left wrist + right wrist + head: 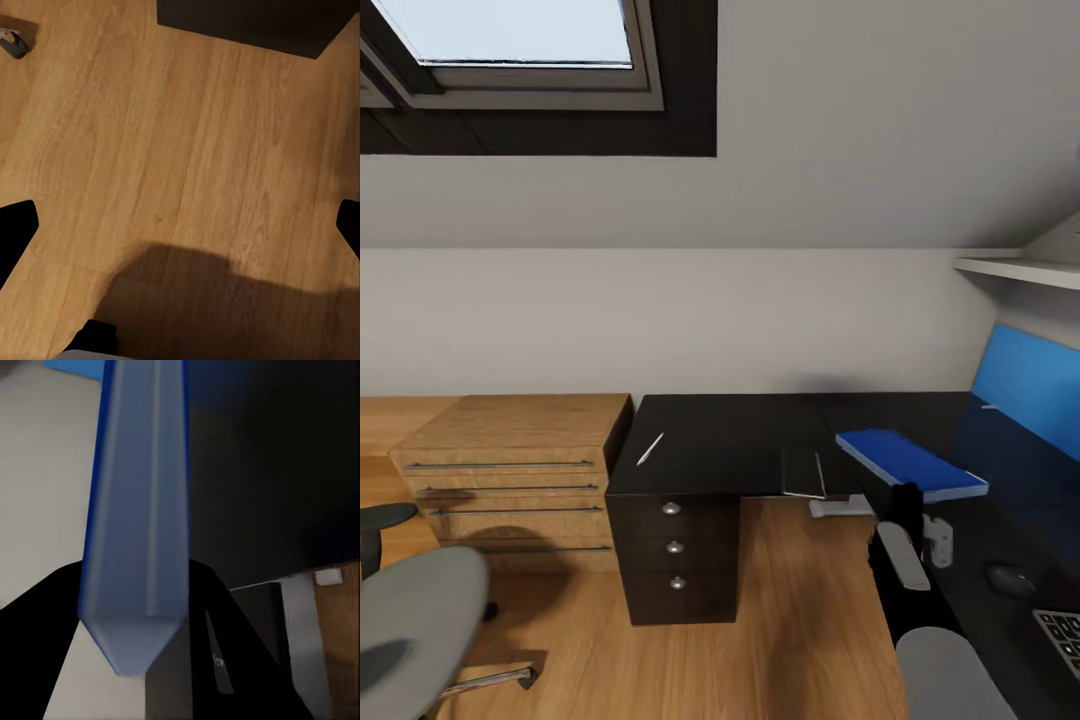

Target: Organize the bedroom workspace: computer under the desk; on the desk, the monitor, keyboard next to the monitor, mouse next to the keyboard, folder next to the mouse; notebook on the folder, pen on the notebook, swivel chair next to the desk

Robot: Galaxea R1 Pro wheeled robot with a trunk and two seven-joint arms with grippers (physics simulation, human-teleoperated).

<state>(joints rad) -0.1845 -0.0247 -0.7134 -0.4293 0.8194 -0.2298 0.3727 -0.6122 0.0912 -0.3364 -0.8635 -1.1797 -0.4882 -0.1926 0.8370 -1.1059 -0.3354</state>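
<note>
Gripping the folder [912, 462] above the desk [740, 440], right tool [905, 510]; notebook [802, 472], pen [650, 448] nearby.

The swivel chair [415, 625] is cut off by the lower left corner of the head view, and its base is mostly hidden. The keyboard [1063, 636] is cropped at the lower right edge, with only a corner seen. The right gripper [908, 520] is in plain sight by the folder [911, 464]; its jaws stand on either side of it in the wrist view. At the right edge, a blue panel [1028, 385] is truncated.
</note>
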